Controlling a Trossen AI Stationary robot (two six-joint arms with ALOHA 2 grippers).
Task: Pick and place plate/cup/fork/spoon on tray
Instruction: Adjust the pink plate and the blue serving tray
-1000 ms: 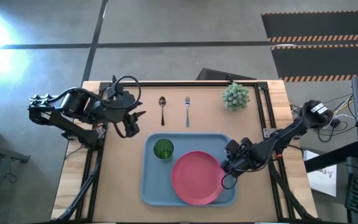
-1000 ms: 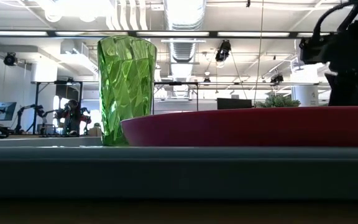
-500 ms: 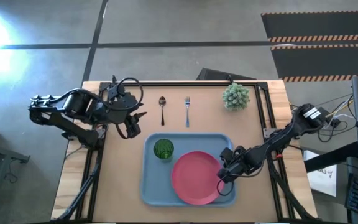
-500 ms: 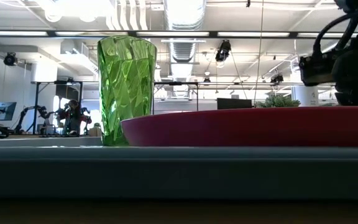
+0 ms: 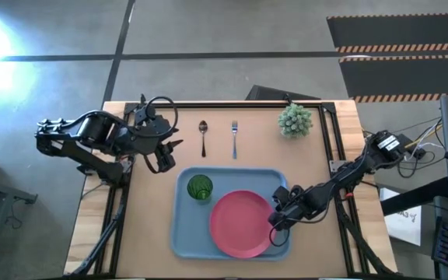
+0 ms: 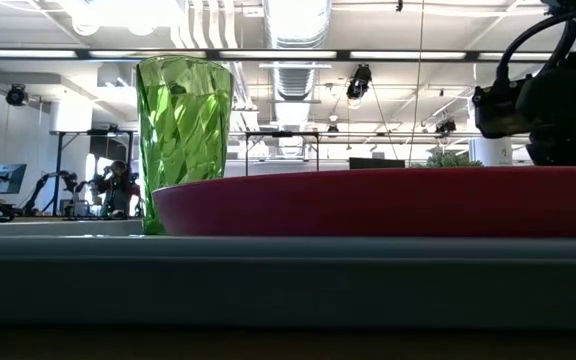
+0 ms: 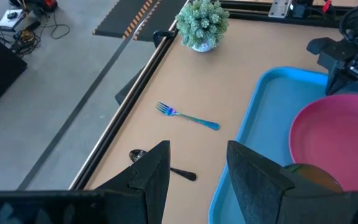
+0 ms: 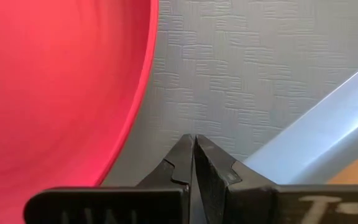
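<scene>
The light-blue tray (image 5: 179,233) lies on the table's near middle. The pink-red plate (image 5: 241,224) lies flat in it, and the green cup (image 5: 200,187) stands upright in its far left corner. The spoon (image 5: 203,136) and the fork (image 5: 234,138) lie side by side on the table beyond the tray. My right gripper (image 5: 275,224) is shut, low over the tray's right part beside the plate's right rim (image 8: 143,93). My left gripper (image 5: 166,157) is open and empty over the table, left of the spoon. My right gripper's shut fingertips (image 8: 194,146) come down on the tray's textured floor (image 8: 241,81), between the plate's right rim and the tray's right wall (image 8: 316,124). They slant down from the table's right. They do not touch the plate.
A spiky pale-green potted plant (image 5: 295,119) stands at the far right of the table, beyond the fork. Black rails run along the table's left, right and far edges. Bare table lies left of the tray and between the tray and the cutlery.
My right gripper has gone down and toward the table's near left, onto the tray beside the plate. The tray, with the plate and cup on it, has slid a little toward the table's left edge.
</scene>
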